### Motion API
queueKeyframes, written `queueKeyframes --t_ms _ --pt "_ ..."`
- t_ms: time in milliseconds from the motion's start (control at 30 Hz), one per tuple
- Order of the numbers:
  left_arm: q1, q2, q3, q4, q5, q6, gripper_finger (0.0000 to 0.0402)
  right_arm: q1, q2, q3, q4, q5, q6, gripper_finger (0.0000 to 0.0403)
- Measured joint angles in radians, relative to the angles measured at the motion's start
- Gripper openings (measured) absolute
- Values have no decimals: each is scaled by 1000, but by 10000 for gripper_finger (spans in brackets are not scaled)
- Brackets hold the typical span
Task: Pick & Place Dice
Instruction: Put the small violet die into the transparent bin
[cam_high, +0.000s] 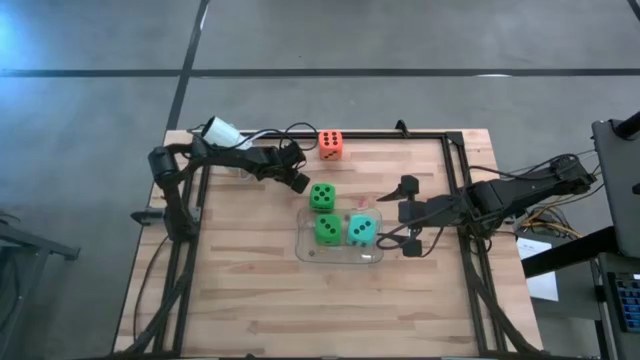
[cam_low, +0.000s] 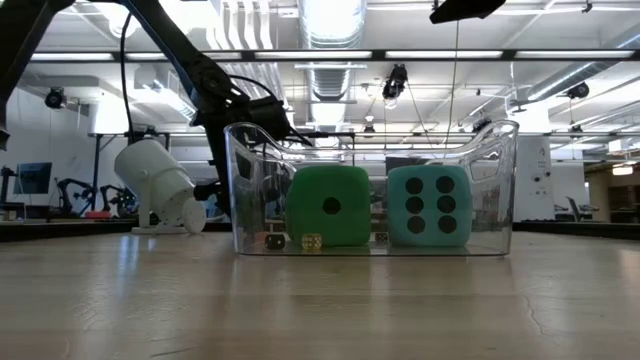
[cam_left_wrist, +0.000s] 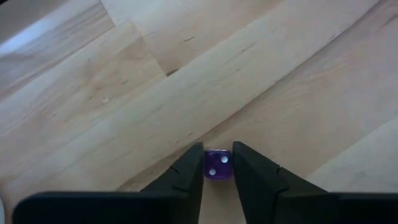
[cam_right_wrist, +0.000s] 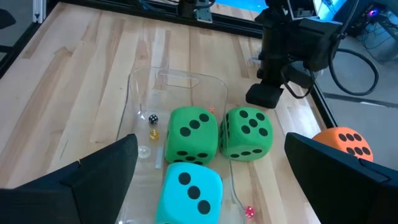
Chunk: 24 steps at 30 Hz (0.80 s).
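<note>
Between the left gripper's (cam_left_wrist: 218, 167) two dark fingers sits a small purple die (cam_left_wrist: 217, 167), flanked closely on both sides as they close; whether they already pinch it I cannot tell. Best to squeeze squarely before lifting. The clear tray (cam_high: 303, 243) lies near, the right gripper (cam_high: 412, 214) wide open beside it.

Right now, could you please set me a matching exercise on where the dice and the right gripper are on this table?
Things:
1. teal die
2. orange die
3. small purple die
4. right gripper

Places or states:
A. between the fingers of the left gripper
B. inside the clear tray
C. open, beside the tray
D. on the table, outside the tray, near its edge

Pairs: 1-B, 2-D, 3-A, 4-C
</note>
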<state>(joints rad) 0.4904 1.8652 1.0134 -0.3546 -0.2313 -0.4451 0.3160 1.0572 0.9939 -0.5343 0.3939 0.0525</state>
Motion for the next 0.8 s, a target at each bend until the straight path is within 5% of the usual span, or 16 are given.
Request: queueKeyframes --t_ms 467,800 --pt "0 -19 -3 -23 -29 2 50 0 0 0 0 0 0 400" --pt "-29 -221 -6 -50 -61 46 52 0 0 0 0 0 0 400"
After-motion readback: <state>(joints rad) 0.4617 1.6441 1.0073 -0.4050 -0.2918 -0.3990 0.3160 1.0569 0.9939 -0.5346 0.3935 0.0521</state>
